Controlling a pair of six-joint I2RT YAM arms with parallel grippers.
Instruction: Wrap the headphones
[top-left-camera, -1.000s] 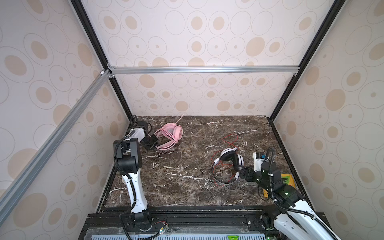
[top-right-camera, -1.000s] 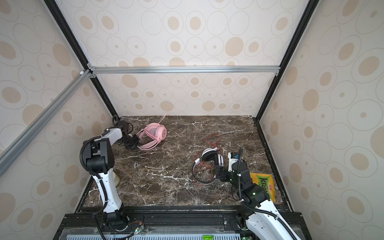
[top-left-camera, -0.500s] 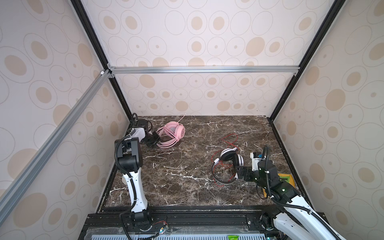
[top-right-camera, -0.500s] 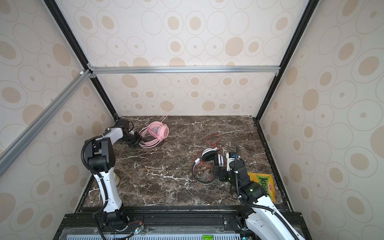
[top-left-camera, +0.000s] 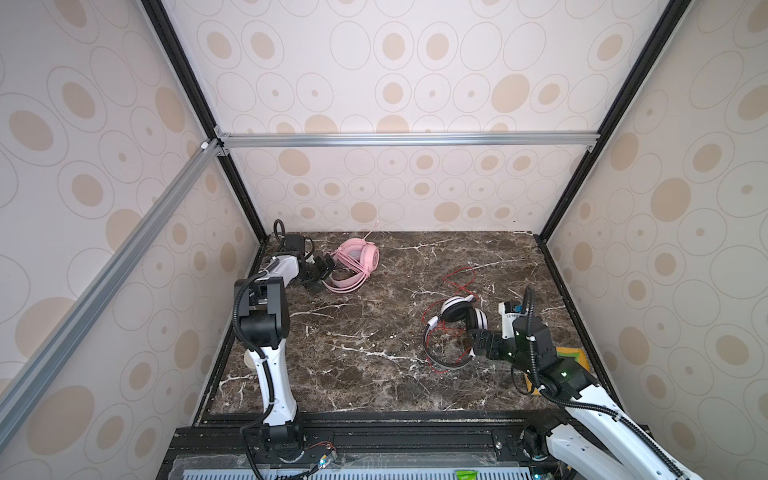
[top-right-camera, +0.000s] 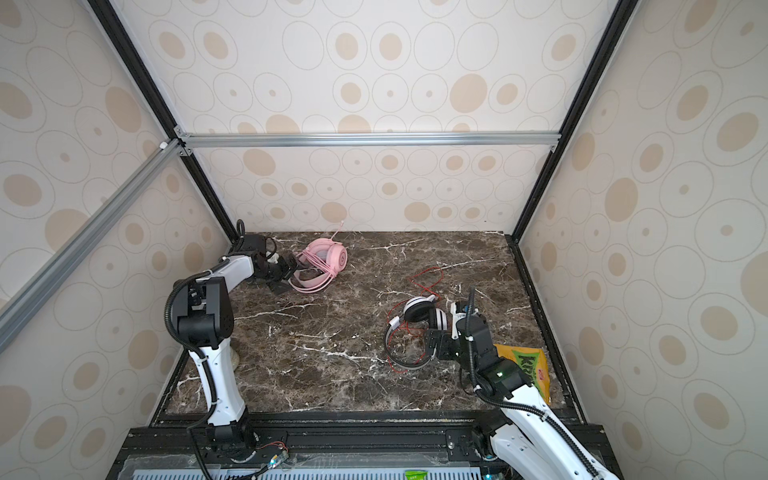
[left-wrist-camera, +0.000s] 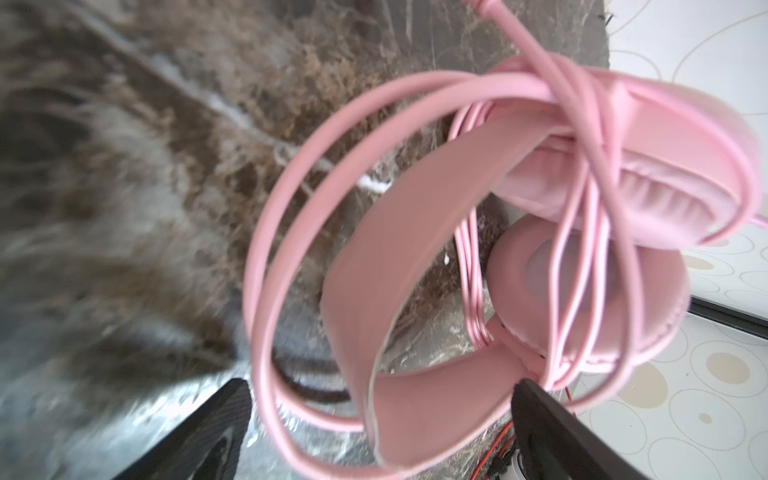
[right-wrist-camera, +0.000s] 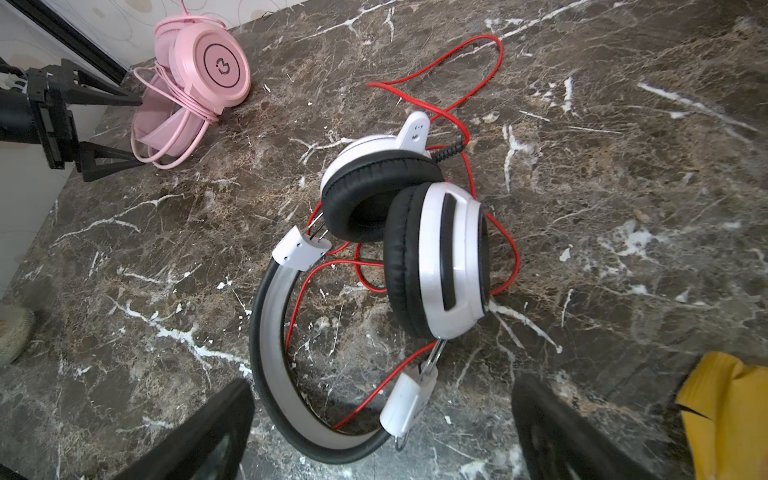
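Both grippers stand spread wide and hold nothing: the left gripper (top-left-camera: 322, 275) straddles the band end of the pink headset (top-left-camera: 357, 259) at the back left of the marble table (top-left-camera: 374, 374). The right gripper (top-left-camera: 473, 344) faces the white-and-black headset (top-left-camera: 457, 320), which lies on its side at the right front. That headset looks light, with a stiff, springy headband (right-wrist-camera: 270, 332) and soft black pads that would give under a pinch. The band or its white slider bracket (right-wrist-camera: 301, 249) is probably the surest hold. Its thin red cable (right-wrist-camera: 469, 83) is limp and lies loose in loops toward the back, so it will likely slide and snag unless pinched near the earcup strain relief. The pink cable (left-wrist-camera: 582, 124) already runs in several turns around the pink earcups, and the padded pink headband (left-wrist-camera: 365, 270) seems soft and broad. Hidden or unclear: the red cable passes under the earcups and its plug end cannot be found. No boom mic can be made out on the pink set. The left wrist view is blurred, so contact between fingers and band cannot be told. A yellow packet (top-right-camera: 528, 365) lies partly behind the right arm.
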